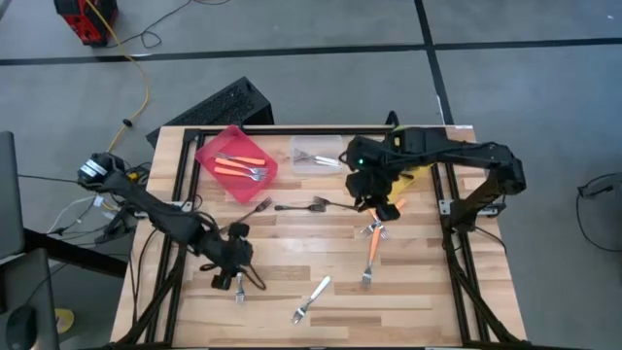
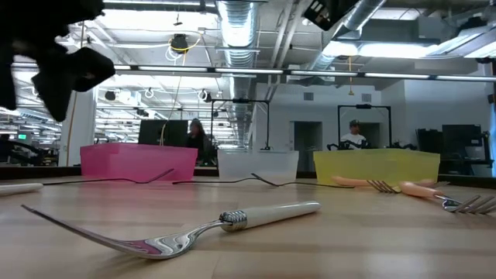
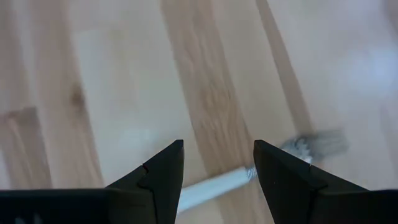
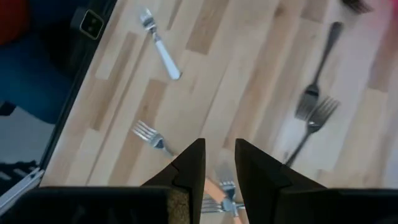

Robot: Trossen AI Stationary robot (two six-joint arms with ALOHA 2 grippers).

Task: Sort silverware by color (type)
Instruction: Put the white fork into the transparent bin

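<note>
A thin, light, stiff, slippery white fork [image 3: 214, 186] lies below the half-open, empty left claw [image 3: 217, 167]; its handle is best pinched.

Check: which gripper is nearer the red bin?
Left. The left gripper sits below the red bin, toward the table's front; the right gripper is farther, across the table.

Place: an open-plan robotics lab or workshop is indicated.
Ceiling: exposed ducts [image 2: 236, 23] and strip lights are seen.
Background: monitors and seated people [image 2: 353, 133] are visible.
Floor: grey concrete with cables [image 1: 136, 58] is shown.
</note>
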